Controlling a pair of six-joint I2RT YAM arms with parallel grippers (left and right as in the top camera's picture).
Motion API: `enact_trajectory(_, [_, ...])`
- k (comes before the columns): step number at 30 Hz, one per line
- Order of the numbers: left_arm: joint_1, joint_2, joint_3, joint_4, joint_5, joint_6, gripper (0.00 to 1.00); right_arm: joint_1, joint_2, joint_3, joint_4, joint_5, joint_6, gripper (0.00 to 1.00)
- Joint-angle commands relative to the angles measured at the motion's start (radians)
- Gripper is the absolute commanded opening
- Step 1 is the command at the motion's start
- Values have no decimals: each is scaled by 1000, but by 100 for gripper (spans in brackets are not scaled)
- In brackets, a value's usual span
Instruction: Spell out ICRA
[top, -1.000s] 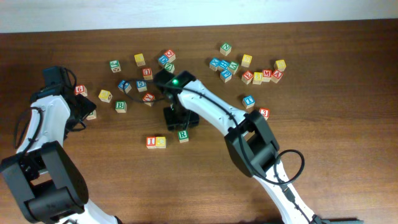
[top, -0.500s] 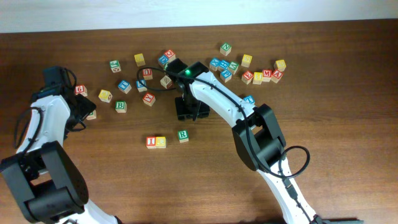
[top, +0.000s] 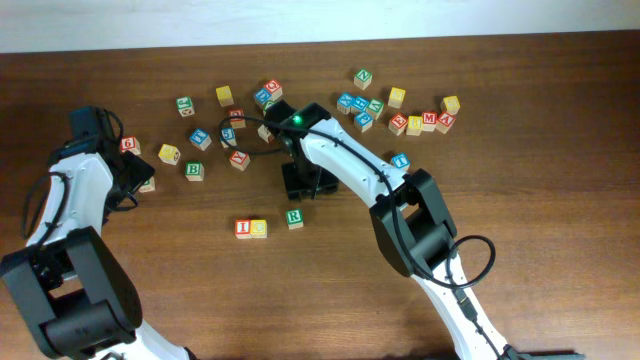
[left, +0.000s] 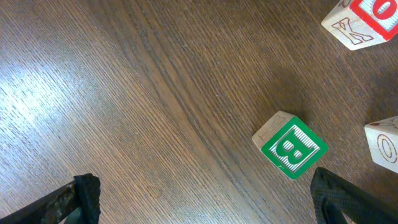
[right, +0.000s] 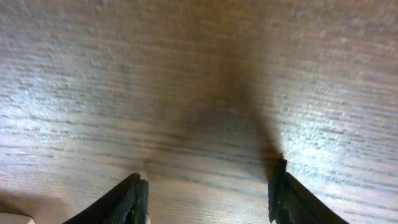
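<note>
Right gripper (top: 303, 184) hovers part-open and empty. The R cube (top: 294, 217) lies at its six o'clock, with the touching I cube (top: 243, 228) and C cube (top: 259, 228) at R's eight o'clock. Left gripper (left: 204, 190) gapes wide, empty.

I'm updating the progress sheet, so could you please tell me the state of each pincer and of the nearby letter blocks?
Left pincer: open, empty.
Right pincer: open, empty, over bare table.
I block: flat, touching the C block.
C block: flat, right of the I block.
R block: flat, apart from the C block, slightly out of line.
B block: loose, letter up.
</note>
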Motion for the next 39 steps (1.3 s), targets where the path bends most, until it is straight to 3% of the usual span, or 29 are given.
enact_trajectory(1, [2,-22,-4,-1,-3,-3,99,20,29,-14,-30,5,-1,54])
enact_trajectory(11, [2,-22,-4,-1,-3,-3,99,19,29,-14,-71,7,-2,55])
enact_trajectory(17, [2,-22,-4,-1,-3,-3,99,18,29,-14,-88,110,-1,54])
enact_trajectory(39, [2,-22,-4,-1,-3,-3,99,66,29,-14,-163,16,3,55])
